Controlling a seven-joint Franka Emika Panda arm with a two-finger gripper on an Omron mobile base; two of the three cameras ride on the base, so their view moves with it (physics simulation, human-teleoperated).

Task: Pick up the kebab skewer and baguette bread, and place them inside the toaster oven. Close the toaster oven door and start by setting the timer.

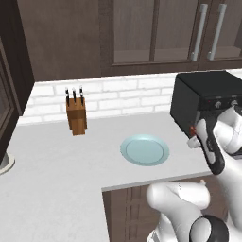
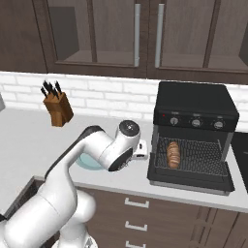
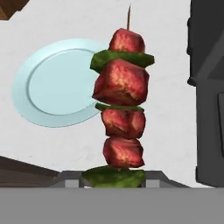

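My gripper (image 3: 113, 180) is shut on the kebab skewer (image 3: 122, 100), which stands up from the fingers with red meat chunks and green pieces. In the right base view the gripper (image 2: 141, 150) hovers above the counter just left of the toaster oven (image 2: 195, 104). The toaster oven door (image 2: 190, 181) hangs open and lies flat in front. Inside, on the wire rack, the baguette bread (image 2: 173, 154) rests toward the left side. From the left base view a red bit of the skewer (image 1: 193, 130) shows beside the black oven (image 1: 203, 94).
A light blue plate (image 1: 144, 150) sits on the grey counter, left of the gripper. A wooden knife block (image 1: 76, 115) stands by the white brick wall. Dark cabinets (image 2: 145, 34) hang above. The counter's front edge (image 1: 151, 182) runs just below the plate.
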